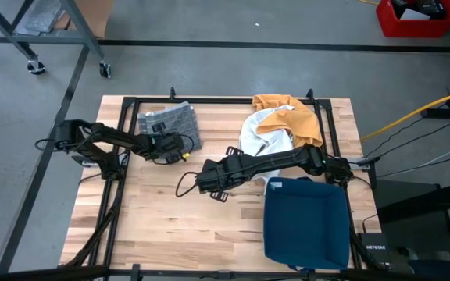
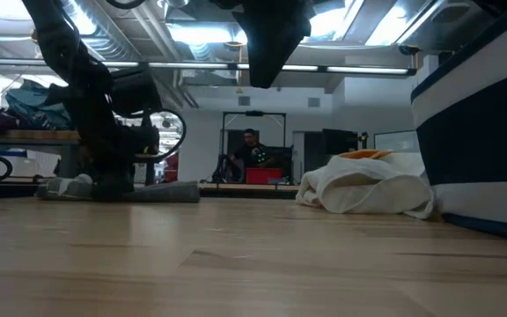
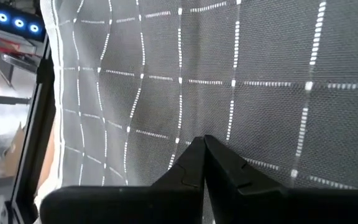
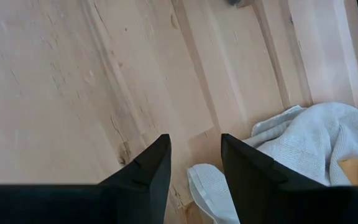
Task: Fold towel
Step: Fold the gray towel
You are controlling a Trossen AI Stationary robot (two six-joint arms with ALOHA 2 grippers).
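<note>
From above, the left gripper (image 1: pixel 180 146) sits at the near edge of the grey towel (image 1: pixel 169 122), which lies folded at the table's (image 1: pixel 162 218) far left. Its wrist camera shows what the overhead cannot: the fingers (image 3: pixel 197 165) pressed together, tips against the checked cloth (image 3: pixel 229 81), though whether any fabric is pinched between them I cannot tell.

The right gripper (image 1: pixel 209 178) hangs over bare wood mid-table, fingers (image 4: pixel 151 165) apart with nothing between them. Just beside it lies a white-and-orange pile (image 1: pixel 280 125); a blue bin (image 1: pixel 307 218) stands nearer the front.
</note>
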